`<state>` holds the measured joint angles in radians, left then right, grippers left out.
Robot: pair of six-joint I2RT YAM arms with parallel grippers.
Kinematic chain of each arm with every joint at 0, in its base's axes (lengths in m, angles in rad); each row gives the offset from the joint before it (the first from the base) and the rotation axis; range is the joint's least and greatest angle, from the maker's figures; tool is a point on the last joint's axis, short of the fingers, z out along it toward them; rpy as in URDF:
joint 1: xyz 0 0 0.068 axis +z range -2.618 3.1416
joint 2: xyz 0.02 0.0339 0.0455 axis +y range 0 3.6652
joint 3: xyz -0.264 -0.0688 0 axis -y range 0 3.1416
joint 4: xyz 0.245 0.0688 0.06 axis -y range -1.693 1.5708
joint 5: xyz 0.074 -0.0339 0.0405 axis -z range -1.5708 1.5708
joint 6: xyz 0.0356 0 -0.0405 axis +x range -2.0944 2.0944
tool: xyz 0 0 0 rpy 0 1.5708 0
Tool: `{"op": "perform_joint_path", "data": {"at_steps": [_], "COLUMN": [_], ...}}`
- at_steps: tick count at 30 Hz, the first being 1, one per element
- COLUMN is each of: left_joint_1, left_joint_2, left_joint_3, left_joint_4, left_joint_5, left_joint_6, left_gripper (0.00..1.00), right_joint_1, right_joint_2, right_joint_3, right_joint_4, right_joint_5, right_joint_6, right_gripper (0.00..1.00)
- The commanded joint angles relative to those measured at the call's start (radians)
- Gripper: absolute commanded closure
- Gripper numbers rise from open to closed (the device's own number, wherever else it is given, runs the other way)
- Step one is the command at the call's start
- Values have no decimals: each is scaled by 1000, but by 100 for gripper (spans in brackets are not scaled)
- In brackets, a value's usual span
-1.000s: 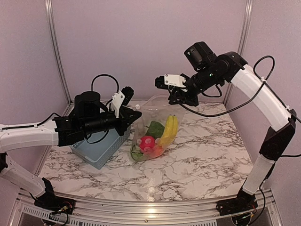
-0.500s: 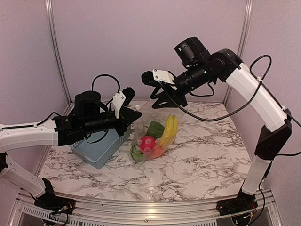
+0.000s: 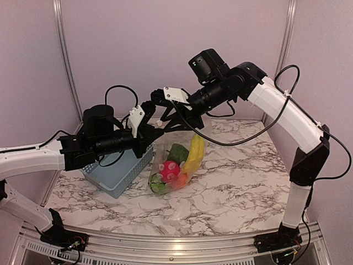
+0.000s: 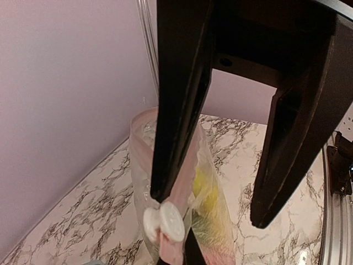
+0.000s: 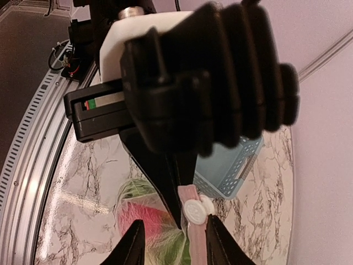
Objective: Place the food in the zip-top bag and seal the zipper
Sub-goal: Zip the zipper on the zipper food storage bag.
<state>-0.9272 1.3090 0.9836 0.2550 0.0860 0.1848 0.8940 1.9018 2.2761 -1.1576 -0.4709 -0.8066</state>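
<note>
The zip-top bag (image 3: 165,144) hangs between my two grippers with the food in its bottom: a yellow banana (image 3: 194,152), a red piece (image 3: 167,169) and green pieces (image 3: 177,151). My left gripper (image 3: 149,131) is shut on the end of the pinkish zipper (image 5: 196,248), as the right wrist view shows (image 5: 177,212). A white slider (image 4: 165,220) sits on the strip right there. My right gripper (image 3: 156,117) faces the left one, open. Its fingertips (image 5: 216,240) straddle the strip, and one stands right beside the slider (image 5: 194,210).
The blue-grey slotted basket (image 3: 117,175) stands on the marble table (image 3: 242,176) under my left arm, left of the bag. The pink back wall and its metal posts are well behind both grippers.
My right gripper has swung left from the bag's right end to the slider beside my left gripper. The bag has shifted slightly left. My left gripper has kept its hold.
</note>
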Motion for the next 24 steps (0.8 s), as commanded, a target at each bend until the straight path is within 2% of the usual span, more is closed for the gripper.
{"op": "perform_joint_path", "data": {"at_steps": [1, 7, 24], "left_joint_1": [5, 4, 4], "left_joint_2": [-25, -20, -29], "left_joint_3": [-3, 5, 17], "left_joint_4": [-4, -26, -64], "left_joint_5": [23, 23, -8], "left_joint_6": [27, 44, 102], "left_gripper": [100, 100, 100], "right_joint_1": [5, 4, 5], "right_joint_2": [-13, -30, 0], "right_joint_3": [30, -15, -50], "right_joint_4": [52, 101, 29], "right_joint_5": [-14, 12, -23], "right_joint_6": [14, 9, -16], "right_gripper": [64, 64, 70]}}
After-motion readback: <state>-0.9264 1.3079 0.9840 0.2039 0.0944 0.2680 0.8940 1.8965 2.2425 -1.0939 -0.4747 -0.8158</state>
